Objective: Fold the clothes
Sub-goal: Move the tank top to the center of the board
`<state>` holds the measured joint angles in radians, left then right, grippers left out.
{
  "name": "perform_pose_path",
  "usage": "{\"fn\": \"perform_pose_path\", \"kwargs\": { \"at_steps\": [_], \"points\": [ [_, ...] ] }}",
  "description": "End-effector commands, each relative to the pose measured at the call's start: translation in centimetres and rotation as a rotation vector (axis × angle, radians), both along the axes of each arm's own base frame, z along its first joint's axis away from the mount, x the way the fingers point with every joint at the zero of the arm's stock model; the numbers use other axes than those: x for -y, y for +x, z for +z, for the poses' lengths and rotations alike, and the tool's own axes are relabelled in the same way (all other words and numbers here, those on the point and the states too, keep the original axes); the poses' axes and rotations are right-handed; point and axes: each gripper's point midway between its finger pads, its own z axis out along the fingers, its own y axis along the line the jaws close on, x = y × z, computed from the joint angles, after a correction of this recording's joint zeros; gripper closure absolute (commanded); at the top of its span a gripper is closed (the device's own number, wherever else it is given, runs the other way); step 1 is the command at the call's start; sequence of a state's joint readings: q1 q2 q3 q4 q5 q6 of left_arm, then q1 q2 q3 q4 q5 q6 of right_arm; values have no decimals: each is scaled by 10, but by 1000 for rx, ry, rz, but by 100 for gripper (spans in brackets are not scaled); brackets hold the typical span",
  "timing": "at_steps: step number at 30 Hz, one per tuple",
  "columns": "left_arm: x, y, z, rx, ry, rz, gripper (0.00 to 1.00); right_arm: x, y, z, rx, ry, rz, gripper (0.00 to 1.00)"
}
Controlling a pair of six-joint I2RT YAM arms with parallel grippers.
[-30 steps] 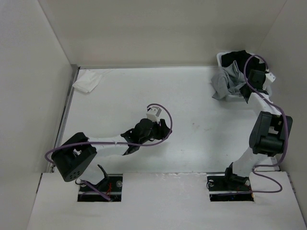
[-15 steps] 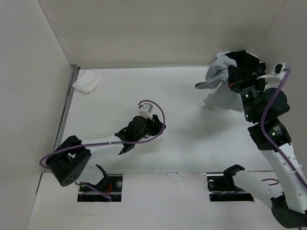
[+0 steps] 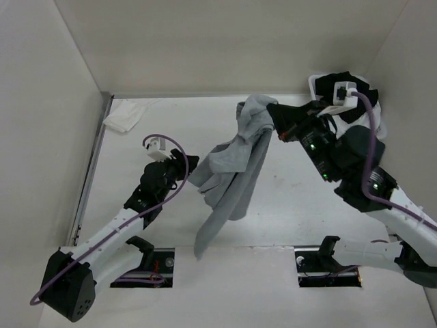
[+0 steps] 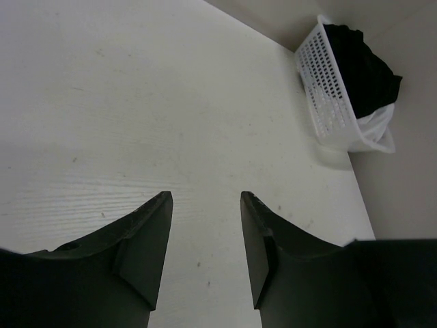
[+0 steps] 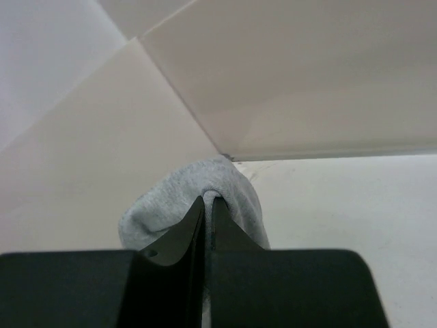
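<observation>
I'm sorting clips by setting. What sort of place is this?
Likely a robot test cell: plain white walls box in a white table, two arms bolted at its edge, a laundry basket.

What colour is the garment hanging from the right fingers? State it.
Light heather grey garment; best in the top external view.

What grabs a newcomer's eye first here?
A light heather-grey knit top hangs over the white table, pinched at its upper end by the right arm's fingers. The left arm's fingers stand open and empty beside it. In the far right corner, a white plastic basket holds a black garment.
</observation>
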<state>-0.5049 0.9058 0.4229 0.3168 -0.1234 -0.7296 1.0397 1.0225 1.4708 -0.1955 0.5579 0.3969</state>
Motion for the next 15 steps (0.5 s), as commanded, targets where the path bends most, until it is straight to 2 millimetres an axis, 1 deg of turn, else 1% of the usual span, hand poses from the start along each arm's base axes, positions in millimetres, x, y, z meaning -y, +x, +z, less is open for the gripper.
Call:
{"fn": "perform_pose_path", "kwargs": {
  "at_steps": [1,2,4,5,6,8,9,10,11,12,13,14,15],
  "points": [
    [-22,-4,-25,-87,27,54,57,-10,71,-67,-150,3,-86,99],
    [-27,-3,-29,-100,34,72,58,-13,94,-91,-197,-5,-93,100],
    [-35,-1,-37,-122,45,99,58,-11,134,-128,-274,-15,-130,100],
    [-41,0,-41,-138,51,119,58,-7,161,-149,-312,-23,-162,100],
    [-44,1,-42,-143,51,130,58,-4,178,-161,-338,-21,-182,100],
    [-56,4,-48,-160,53,174,59,7,223,-183,-395,5,-226,100],
    [-59,5,-49,-165,58,186,59,13,245,-190,-418,22,-245,100],
    [-60,5,-53,-173,74,191,59,20,265,-196,-436,36,-266,95],
    [-59,5,-56,-182,84,187,59,27,283,-202,-448,40,-290,85],
    [-55,3,-62,-198,103,173,59,30,294,-208,-460,41,-295,75],
    [-48,0,-69,-214,122,144,59,31,299,-213,-476,33,-289,66],
    [-40,-4,-75,-227,143,114,60,32,299,-216,-480,25,-288,60],
    [-29,-11,-84,-240,173,70,61,34,297,-221,-479,5,-289,57]
  ]
}}
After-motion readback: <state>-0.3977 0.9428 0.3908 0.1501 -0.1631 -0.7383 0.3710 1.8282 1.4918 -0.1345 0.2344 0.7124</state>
